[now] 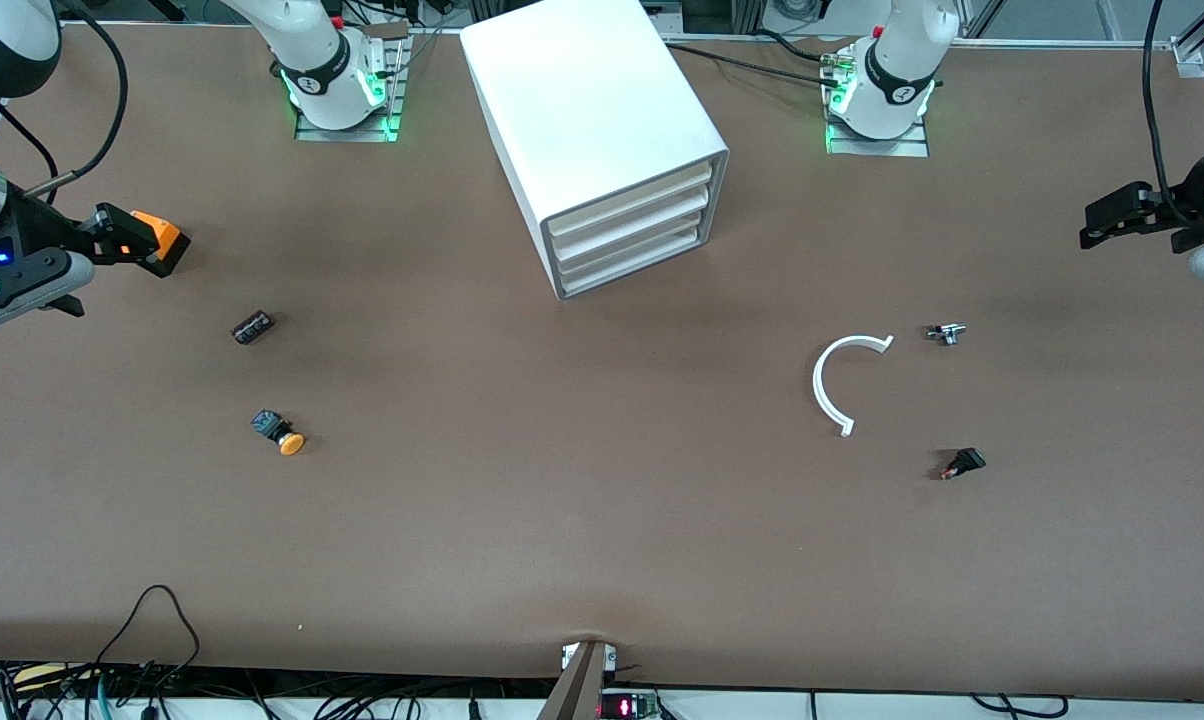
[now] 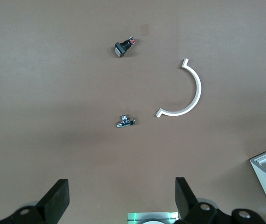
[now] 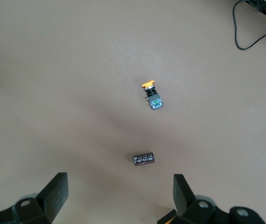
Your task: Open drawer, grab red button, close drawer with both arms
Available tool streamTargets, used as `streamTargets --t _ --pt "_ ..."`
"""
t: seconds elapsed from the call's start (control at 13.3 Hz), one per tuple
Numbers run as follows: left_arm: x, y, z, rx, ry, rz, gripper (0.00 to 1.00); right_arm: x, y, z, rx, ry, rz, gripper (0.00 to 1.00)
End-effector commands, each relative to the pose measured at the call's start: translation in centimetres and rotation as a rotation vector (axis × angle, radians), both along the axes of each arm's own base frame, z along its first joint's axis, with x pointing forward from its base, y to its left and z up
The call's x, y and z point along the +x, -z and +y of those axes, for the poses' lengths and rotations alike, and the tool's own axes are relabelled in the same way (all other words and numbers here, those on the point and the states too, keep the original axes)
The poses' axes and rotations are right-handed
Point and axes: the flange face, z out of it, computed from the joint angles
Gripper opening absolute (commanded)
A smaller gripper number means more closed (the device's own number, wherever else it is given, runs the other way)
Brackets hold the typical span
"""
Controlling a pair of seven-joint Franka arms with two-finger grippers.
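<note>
A: Where do the two Franka arms stand?

B: Both wait high at the table's ends. The left gripper (image 1: 1112, 222) hangs over the left arm's end with its fingers (image 2: 58, 196) spread wide and nothing between them. The right gripper (image 1: 147, 240), orange-tipped, hangs over the right arm's end, its fingers (image 3: 56, 189) equally apart and empty.

A: And the drawer?

B: All three drawers (image 1: 630, 235) of the white cabinet (image 1: 592, 130) sit flush and closed. Which one holds the button cannot be told; no red-capped button shows anywhere. Judging by this, the opening step has not begun.

A: What does the next move call for?

B: Probably one gripper coming down to a drawer front and hooking its edge, since no handle shows. The cabinet stands skewed to the table edge, so the pull would have to follow that angle or the box may slide.

A: What else lies about?

B: An orange-capped button (image 1: 280, 432) and a black cylindrical capacitor (image 1: 252, 327) toward the right arm's end; a white C-shaped piece (image 1: 822, 385), a small metal fitting (image 1: 946, 333) and a small black part (image 1: 964, 463) toward the left arm's end.

A: Any writing?

B: Nothing legible; the bases bear marks too small to read.
</note>
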Motion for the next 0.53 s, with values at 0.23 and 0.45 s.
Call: streamTargets --t 0.23,0.45 --pt "1.0 -0.7 0.1 0.028 0.028 -0.008 1.0 -0.1 -0.5 -0.1 -0.002 0.011 0.003 1.0" --pt "0.9 0.8 -0.5 0.011 0.035 0.052 1.0 -0.1 -0.5 -0.1 0.002 0.015 0.002 1.0"
